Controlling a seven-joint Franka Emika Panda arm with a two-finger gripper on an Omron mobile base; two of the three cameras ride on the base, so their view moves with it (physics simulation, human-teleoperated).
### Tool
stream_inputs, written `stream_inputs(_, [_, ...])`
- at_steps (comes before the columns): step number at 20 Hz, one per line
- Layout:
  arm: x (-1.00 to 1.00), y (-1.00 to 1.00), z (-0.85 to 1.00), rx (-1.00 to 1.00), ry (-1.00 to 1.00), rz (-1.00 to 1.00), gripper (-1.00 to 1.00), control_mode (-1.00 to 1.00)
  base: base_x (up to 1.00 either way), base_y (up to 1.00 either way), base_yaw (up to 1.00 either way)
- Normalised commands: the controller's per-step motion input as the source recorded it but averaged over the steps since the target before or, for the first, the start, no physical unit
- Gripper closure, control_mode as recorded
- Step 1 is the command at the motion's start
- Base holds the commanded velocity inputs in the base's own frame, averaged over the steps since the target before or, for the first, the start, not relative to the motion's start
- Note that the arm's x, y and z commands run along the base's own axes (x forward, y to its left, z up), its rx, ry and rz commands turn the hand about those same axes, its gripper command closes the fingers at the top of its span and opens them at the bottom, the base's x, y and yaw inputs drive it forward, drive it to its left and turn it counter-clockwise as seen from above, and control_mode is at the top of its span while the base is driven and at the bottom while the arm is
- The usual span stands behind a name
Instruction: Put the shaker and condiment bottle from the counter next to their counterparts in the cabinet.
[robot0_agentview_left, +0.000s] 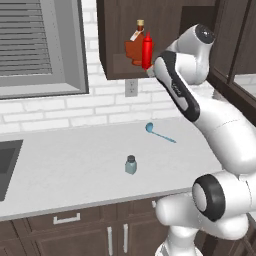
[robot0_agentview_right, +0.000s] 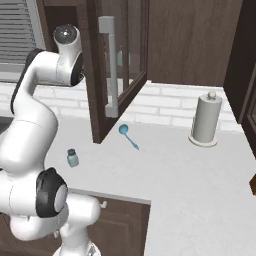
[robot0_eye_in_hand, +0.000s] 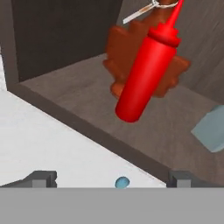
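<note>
In the cabinet (robot0_agentview_left: 117, 40), the condiment bottle (robot0_eye_in_hand: 146, 72), slim, bright red with a pointed nozzle, stands on the shelf just in front of the maple-leaf syrup bottle (robot0_eye_in_hand: 131, 48), while the fingers (robot0_eye_in_hand: 111, 179) sit spread wide and hold nothing. The risk I see is the retreating hand clipping the narrow bottle and tipping it off the shelf edge. The shaker (robot0_agentview_left: 131, 164), small, pale blue-grey, dark-capped, is upright on the surface (robot0_agentview_left: 75, 165) near a blue ladle (robot0_agentview_left: 159, 132); its twin (robot0_eye_in_hand: 212, 127) waits on the shelf.
</note>
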Motion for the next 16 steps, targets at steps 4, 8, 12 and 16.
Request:
stream_inputs(4, [-0.90,0.00,-0.41,0.00,-0.05,0.00,-1.00,-1.00,0.00,0.00,0.00])
stream_inputs(8, [-0.68,0.03,-0.33,0.00,-0.05,0.00,-1.00,-1.00,0.00,0.00,0.00])
stream_inputs(12, [-0.48,0.10,-0.33,0.00,-0.01,0.00,-1.00,-1.00,0.00,0.00,0.00])
stream_inputs(16, [-0.36,0.19,-0.27,0.00,0.00,0.00,-1.00,-1.00,0.00,0.00,0.00])
